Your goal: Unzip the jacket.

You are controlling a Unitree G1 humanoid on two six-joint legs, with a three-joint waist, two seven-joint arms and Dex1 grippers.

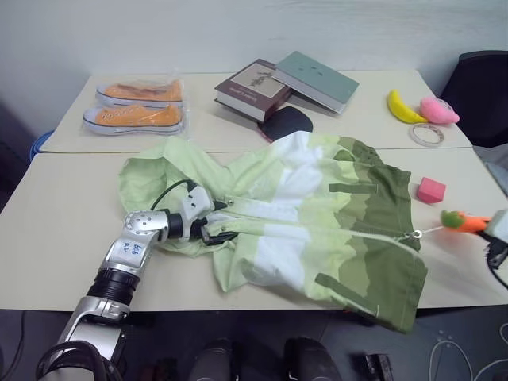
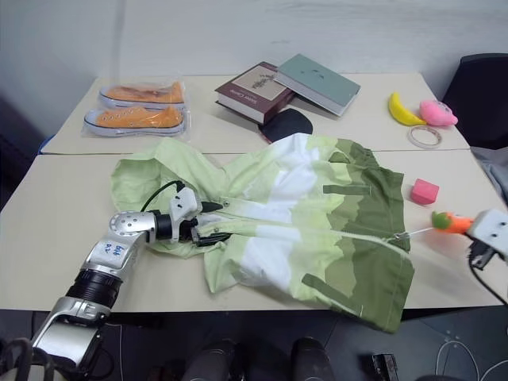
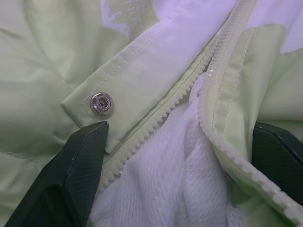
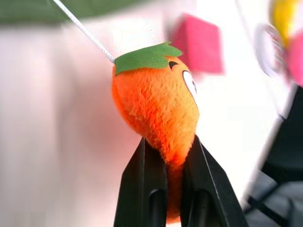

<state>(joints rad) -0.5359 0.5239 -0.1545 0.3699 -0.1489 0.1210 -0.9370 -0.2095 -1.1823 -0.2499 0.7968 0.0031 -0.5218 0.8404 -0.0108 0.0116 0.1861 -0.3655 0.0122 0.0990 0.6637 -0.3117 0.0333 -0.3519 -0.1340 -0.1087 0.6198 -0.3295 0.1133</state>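
Jacket (image 1: 317,214) lies spread mid-tabletop (image 1: 63,238), soft, light and apt to bunch, so it needs anchoring at the collar, at its nine o'clock end. Left hand (image 1: 213,222) sits there released, fingers (image 3: 71,179) straddling the parted zipper (image 3: 208,94); right hand (image 4: 173,189) at three o'clock is clenched on the carrot pull (image 4: 156,104), the handiest hold

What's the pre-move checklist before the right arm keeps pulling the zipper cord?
1. Right gripper shut on the orange plush carrot: ok.
2. Cord runs taut from the carrot to the zipper pull: ok.
3. Zipper already parted at the collar: ok.
4. Left gripper open, fingers either side of the collar opening; jacket not pinned: not ok.
5. Zipper fully undone at the hem: cannot tell.
6. Pink block clear of the cord's path: ok.
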